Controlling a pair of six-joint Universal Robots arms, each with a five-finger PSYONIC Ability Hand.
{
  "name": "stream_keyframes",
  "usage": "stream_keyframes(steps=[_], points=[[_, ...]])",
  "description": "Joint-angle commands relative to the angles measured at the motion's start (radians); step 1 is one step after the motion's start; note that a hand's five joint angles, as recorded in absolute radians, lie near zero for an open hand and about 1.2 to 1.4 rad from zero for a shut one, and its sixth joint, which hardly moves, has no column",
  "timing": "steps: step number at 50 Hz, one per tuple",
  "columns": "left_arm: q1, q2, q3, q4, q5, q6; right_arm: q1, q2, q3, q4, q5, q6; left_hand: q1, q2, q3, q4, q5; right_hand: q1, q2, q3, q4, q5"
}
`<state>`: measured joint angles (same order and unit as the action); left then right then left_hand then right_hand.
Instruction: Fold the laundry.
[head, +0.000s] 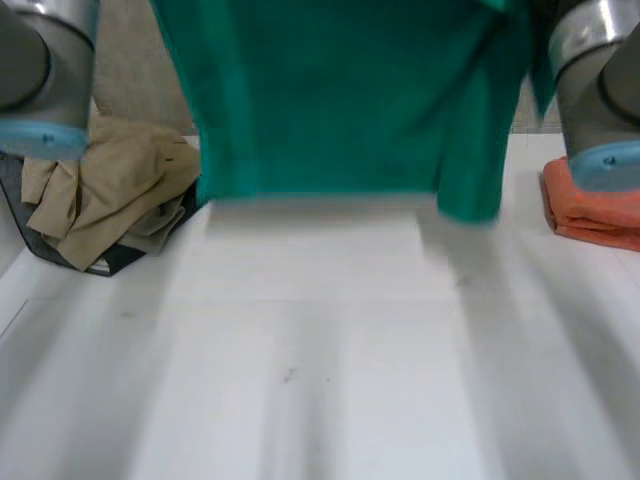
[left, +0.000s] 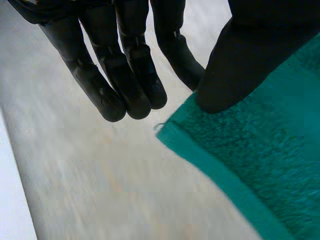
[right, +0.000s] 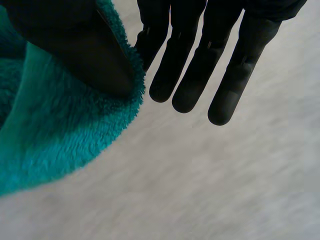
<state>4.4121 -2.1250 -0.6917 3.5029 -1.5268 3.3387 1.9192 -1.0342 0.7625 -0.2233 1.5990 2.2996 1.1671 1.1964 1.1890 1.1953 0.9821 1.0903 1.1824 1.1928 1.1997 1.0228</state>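
Left robot hand (left: 131, 67): thumb pinches towel (head: 340, 100) corner against nearest finger, other fingers straight. Right robot hand (right: 80, 50): same pinch on towel edge. Towel hangs spread above table (head: 320, 350), between tan cloth (head: 110, 190) and orange cloth (head: 592, 212).

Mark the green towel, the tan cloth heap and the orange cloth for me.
green towel (head: 340, 100): head view, middle of the hanging sheet.
tan cloth heap (head: 110, 190): head view, top of the crumpled pile.
orange cloth (head: 600, 215): head view, its folded top face.
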Motion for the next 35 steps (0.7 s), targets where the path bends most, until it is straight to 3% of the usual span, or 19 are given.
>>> stream_keyframes(steps=[1,8,15,21,23,24,25,31,35], points=[[0.001,0.089,-0.130,-0.018,0.027,-0.031,-0.022,-0.072,0.139,-0.078,-0.149,0.000,0.229,0.200,0.207,0.201,0.240,0.306,0.214,0.203,0.197,0.199],[0.029,0.164,-0.452,-0.025,0.028,-0.030,-0.043,-0.060,0.315,0.097,-0.226,-0.037,0.229,0.200,0.207,0.201,0.240,0.306,0.214,0.203,0.197,0.199],[0.023,0.149,-0.742,0.013,0.072,-0.024,-0.037,0.009,0.532,0.136,-0.318,-0.077,0.229,0.200,0.207,0.201,0.240,0.306,0.214,0.203,0.197,0.199],[0.030,0.089,-0.824,0.068,0.076,-0.002,-0.039,0.117,0.574,0.122,-0.284,-0.034,0.229,0.200,0.207,0.201,0.240,0.306,0.214,0.203,0.197,0.199],[0.038,0.094,-0.841,0.061,0.068,-0.001,-0.040,0.144,0.578,0.120,-0.277,0.006,0.229,0.200,0.207,0.201,0.240,0.057,-0.035,-0.045,-0.052,-0.050],[0.039,0.106,-0.847,0.053,0.065,-0.002,-0.042,0.151,0.583,0.116,-0.277,0.041,0.229,0.200,0.207,0.201,0.240,-0.246,-0.338,-0.349,-0.356,-0.353],[0.041,0.114,-0.850,0.048,0.065,-0.004,-0.045,0.151,0.584,0.116,-0.277,0.063,0.229,0.200,0.207,0.201,0.240,-0.363,-0.455,-0.465,-0.472,-0.470],[0.044,0.184,-0.870,0.016,0.070,-0.010,-0.086,0.077,0.592,0.127,-0.269,0.236,0.229,0.200,0.207,0.201,0.240,-0.627,-0.719,-0.730,-0.737,-0.734],[0.044,0.246,-0.893,-0.004,0.080,-0.022,-0.123,0.002,0.607,0.171,-0.264,0.391,0.229,0.200,0.207,0.201,0.240,-0.687,-0.779,-0.789,-0.796,-0.794]])
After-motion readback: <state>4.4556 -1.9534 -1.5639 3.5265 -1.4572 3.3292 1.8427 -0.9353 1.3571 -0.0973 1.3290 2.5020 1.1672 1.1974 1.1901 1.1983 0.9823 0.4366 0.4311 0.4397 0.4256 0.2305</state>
